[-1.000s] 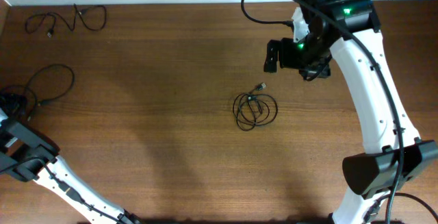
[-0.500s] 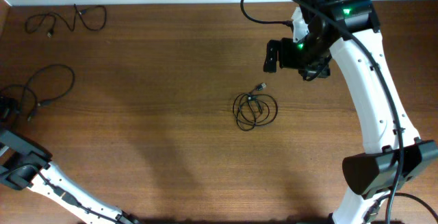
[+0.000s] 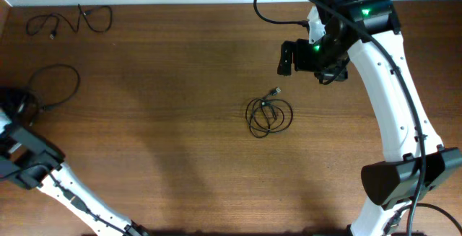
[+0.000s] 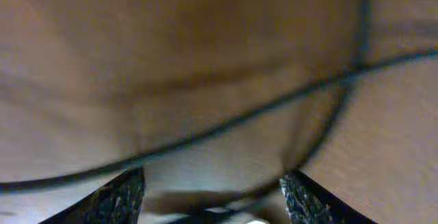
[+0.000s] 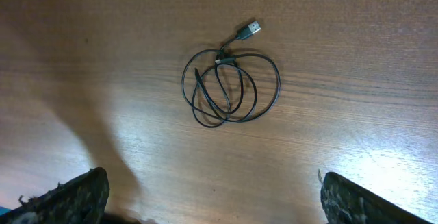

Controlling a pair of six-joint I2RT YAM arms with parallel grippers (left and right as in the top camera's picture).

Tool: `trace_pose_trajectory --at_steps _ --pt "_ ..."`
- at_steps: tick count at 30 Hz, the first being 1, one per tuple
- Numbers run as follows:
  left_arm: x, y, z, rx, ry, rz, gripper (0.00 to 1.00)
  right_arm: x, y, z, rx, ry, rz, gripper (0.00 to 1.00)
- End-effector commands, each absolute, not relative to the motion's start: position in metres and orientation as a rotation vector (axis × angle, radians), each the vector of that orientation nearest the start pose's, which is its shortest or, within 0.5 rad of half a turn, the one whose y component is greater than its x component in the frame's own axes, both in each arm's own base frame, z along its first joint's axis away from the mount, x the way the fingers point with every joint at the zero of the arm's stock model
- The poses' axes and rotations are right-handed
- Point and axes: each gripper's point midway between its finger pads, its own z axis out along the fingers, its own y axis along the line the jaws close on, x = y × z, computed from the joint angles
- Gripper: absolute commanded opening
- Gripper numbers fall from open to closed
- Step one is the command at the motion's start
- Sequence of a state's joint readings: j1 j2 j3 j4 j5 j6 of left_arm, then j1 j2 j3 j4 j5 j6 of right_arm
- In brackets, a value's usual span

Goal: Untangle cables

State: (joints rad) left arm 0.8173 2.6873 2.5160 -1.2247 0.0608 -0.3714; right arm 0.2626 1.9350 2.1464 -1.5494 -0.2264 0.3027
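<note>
The curled cable (image 3: 269,115) lies alone in the middle of the table (image 3: 180,149). The right claw (image 3: 289,58) hangs near it, wide open and empty. Far left, the left claw (image 4: 212,179) is partly open over the looped cable (image 3: 54,84). A wiggly cable (image 3: 68,21) lies in the top corner.

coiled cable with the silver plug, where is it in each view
Overhead: coiled cable at the centre of the table.
Left wrist: not in it.
Right wrist: upper middle.
Shared landmark: its silver plug, at the coil's upper right in both.
</note>
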Motion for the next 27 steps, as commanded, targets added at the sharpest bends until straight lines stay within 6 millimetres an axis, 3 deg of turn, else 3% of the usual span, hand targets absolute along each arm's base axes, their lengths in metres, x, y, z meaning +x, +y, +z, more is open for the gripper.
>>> trace_pose_trajectory --at_steps 1,3,9,12,16,18,19,20,22,27 --pt "0.407 0.36 -0.032 -1.598 2.556 -0.13 0.57 0.372 0.142 0.233 0.001 2.959 0.412 0.98" --pt "0.416 0.349 -0.035 -1.567 2.579 -0.133 0.46 0.372 0.142 0.233 0.001 2.962 0.411 0.98" --pt "0.439 0.327 -0.035 -1.409 2.651 -0.128 0.47 0.372 0.142 0.233 0.001 2.962 0.411 0.98" --pt "0.452 0.312 -0.034 -1.356 2.672 -0.131 0.4 0.372 0.142 0.233 0.001 2.962 0.411 0.98" --pt "0.478 0.28 -0.034 -1.247 2.704 -0.133 0.44 0.372 0.142 0.233 0.001 2.962 0.411 0.98" --pt "0.493 0.269 -0.032 -1.19 2.703 -0.117 0.52 0.371 0.142 0.232 0.001 2.967 0.41 0.98" --pt "0.493 0.271 -0.03 -1.183 2.701 -0.07 0.64 0.37 0.141 0.232 -0.002 2.972 0.408 0.98" --pt "0.491 0.277 -0.027 -1.189 2.702 -0.012 0.67 0.369 0.141 0.232 -0.002 2.974 0.407 0.98" --pt "0.485 0.29 -0.015 -1.208 2.69 0.066 0.69 0.369 0.141 0.232 -0.002 2.972 0.407 0.98" --pt "0.477 0.317 0.026 -1.356 2.556 0.066 0.75 0.369 0.141 0.232 -0.002 2.972 0.409 0.98"
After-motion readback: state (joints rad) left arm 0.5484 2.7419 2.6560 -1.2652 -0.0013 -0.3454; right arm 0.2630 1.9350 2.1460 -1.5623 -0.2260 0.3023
